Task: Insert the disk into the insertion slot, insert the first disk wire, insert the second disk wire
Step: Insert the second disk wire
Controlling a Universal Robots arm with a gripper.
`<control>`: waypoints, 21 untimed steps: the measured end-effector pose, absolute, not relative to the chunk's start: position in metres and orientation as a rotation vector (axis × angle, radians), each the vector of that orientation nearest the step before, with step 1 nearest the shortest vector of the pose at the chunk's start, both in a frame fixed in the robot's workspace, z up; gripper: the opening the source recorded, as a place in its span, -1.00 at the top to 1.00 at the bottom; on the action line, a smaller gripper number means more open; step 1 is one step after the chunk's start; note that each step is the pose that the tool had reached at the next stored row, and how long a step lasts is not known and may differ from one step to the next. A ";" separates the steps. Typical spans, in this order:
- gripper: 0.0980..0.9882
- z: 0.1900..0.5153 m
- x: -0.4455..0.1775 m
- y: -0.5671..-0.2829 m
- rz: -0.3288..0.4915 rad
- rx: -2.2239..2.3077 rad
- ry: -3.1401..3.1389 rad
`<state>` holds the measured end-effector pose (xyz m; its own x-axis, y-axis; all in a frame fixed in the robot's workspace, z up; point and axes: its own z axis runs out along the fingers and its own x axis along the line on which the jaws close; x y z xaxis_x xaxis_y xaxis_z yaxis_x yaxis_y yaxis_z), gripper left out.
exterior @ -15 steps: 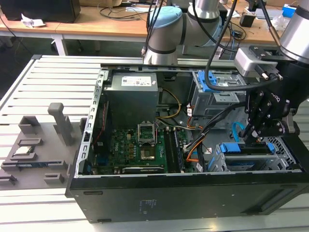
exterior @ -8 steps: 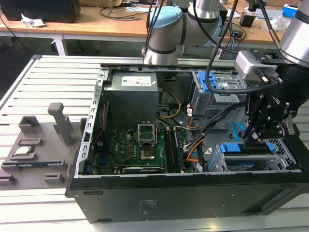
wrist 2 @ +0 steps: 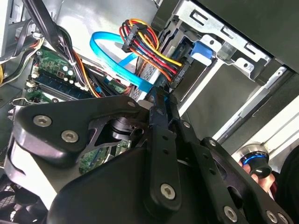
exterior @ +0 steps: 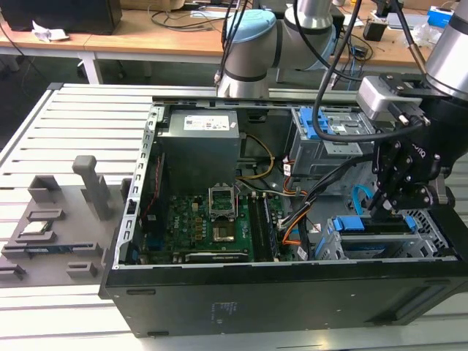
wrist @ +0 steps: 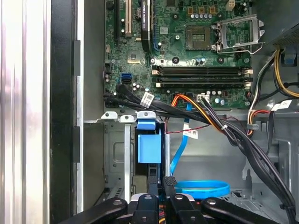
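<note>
The disk (exterior: 368, 227), framed in blue, lies inside the insertion slot (exterior: 436, 232) at the case's corner on the exterior view's right. Its blue carrier end (wrist: 149, 148) shows in the first wrist view between the bay's metal walls (wrist: 117, 154). My gripper (exterior: 385, 207) hangs just above the disk's inner end. Its fingers (wrist 2: 161, 112) are drawn together on the end of a flat blue disk wire (wrist 2: 117, 58), whose loop (wrist: 203, 187) curls beside the fingertips. A black plug on red, yellow and black wires (wrist 2: 131, 33) hangs loose close by.
A taller grey cage with a blue latch (exterior: 330, 135) stands behind the gripper. Black cable bundles (wrist: 219, 126) cross from the motherboard (exterior: 212, 223) toward the bay. The power supply (exterior: 201, 142) fills the case's back. A grey fixture (exterior: 55, 219) with parts sits on the slatted table.
</note>
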<state>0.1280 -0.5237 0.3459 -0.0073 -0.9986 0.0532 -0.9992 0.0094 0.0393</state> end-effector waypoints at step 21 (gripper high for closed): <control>0.69 0.341 0.129 -0.524 0.017 2.165 -2.183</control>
